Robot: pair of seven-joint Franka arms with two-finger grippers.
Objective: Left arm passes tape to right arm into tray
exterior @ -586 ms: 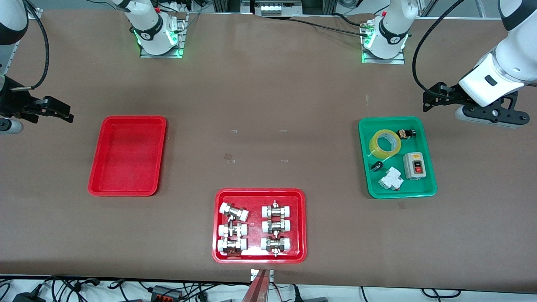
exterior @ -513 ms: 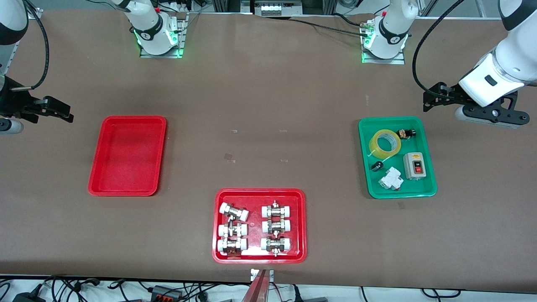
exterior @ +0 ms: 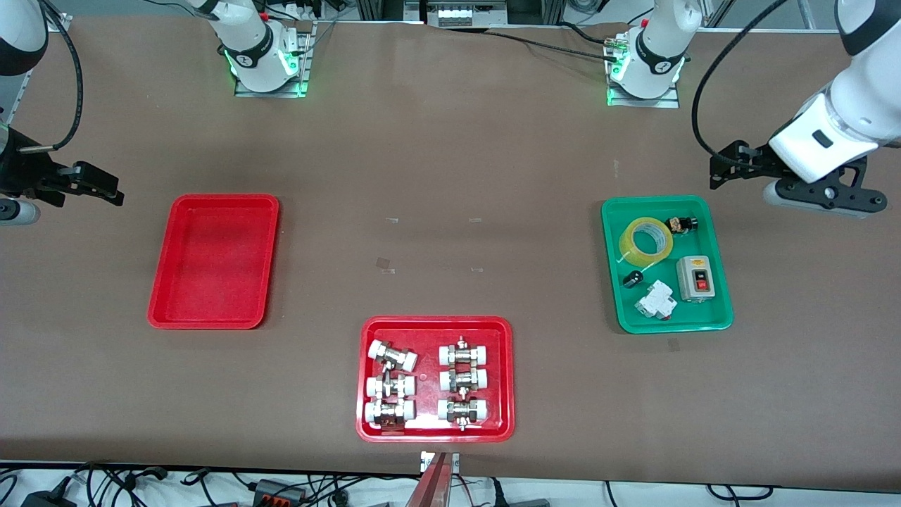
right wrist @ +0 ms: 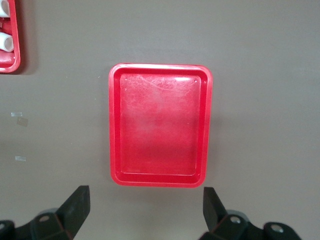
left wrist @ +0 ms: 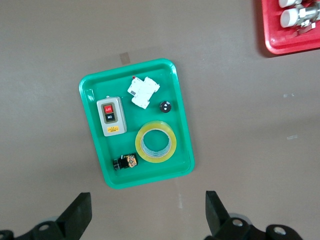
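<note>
The tape [exterior: 645, 241], a translucent yellow roll, lies flat in the green tray [exterior: 676, 327]; it also shows in the left wrist view [left wrist: 156, 141]. My left gripper [exterior: 725, 169] is open and empty, up over bare table just off the green tray's edge that is farther from the front camera [left wrist: 146, 215]. The plain red tray [exterior: 213, 260] lies toward the right arm's end of the table and holds nothing [right wrist: 160, 125]. My right gripper [exterior: 95, 186] [right wrist: 145, 212] is open and empty, up over bare table beside that tray.
The green tray [left wrist: 182, 125] also holds a grey switch box [exterior: 695, 277], a white breaker [exterior: 656, 301] and two small black parts. A red tray of white-capped metal fittings [exterior: 436, 322] stands near the table's front edge, midway.
The left arm's hand has barely moved in the front view. The tape, the trays and the right arm have not moved.
</note>
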